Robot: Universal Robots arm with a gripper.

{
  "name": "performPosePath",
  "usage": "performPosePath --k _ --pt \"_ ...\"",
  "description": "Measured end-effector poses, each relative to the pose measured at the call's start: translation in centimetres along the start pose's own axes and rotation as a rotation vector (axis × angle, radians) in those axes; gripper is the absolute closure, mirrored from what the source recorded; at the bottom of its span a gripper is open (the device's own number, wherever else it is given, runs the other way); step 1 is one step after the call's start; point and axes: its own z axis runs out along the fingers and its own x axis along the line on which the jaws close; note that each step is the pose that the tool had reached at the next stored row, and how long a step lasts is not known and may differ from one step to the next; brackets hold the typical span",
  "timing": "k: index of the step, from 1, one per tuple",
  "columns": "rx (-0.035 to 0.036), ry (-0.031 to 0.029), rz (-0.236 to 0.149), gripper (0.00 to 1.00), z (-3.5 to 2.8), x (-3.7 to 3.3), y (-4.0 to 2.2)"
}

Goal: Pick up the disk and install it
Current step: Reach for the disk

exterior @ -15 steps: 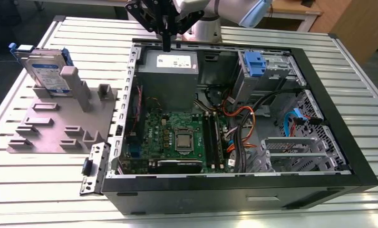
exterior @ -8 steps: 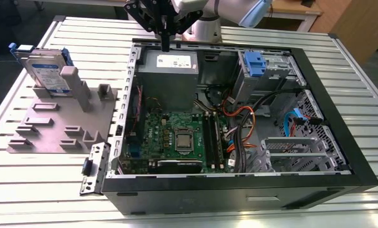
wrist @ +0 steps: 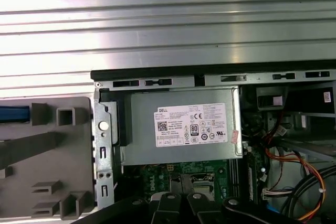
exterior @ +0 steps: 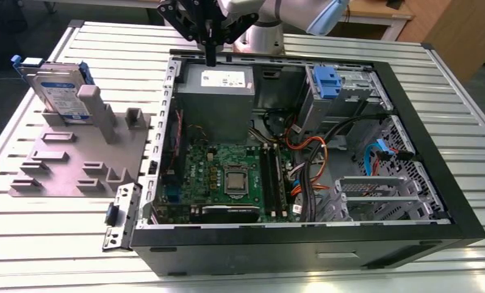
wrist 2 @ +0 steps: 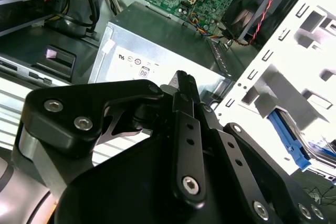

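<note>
Ribbed bare-metal table [exterior: 47, 244], matt grey plastic fixture [exterior: 63, 165], metal disk [exterior: 59, 91] (blue plastic-edged), matt black metal tool [exterior: 211, 60].

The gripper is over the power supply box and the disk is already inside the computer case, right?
No. The gripper is over the power supply box, but the disk is outside the computer case, standing upright in the grey holder beside it, as the exterior view shows.

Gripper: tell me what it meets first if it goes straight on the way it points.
Probably the grey power-supply box under the downward-pointing gripper in the exterior view; depth is unclear, so the case rim could come first.
</note>
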Motion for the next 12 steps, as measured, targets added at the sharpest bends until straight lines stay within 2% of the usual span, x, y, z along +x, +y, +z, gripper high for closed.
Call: performPosePath --k 12 --pt "0.0000 0.0000 0.000 0.89 -0.01 0.28 -0.02"
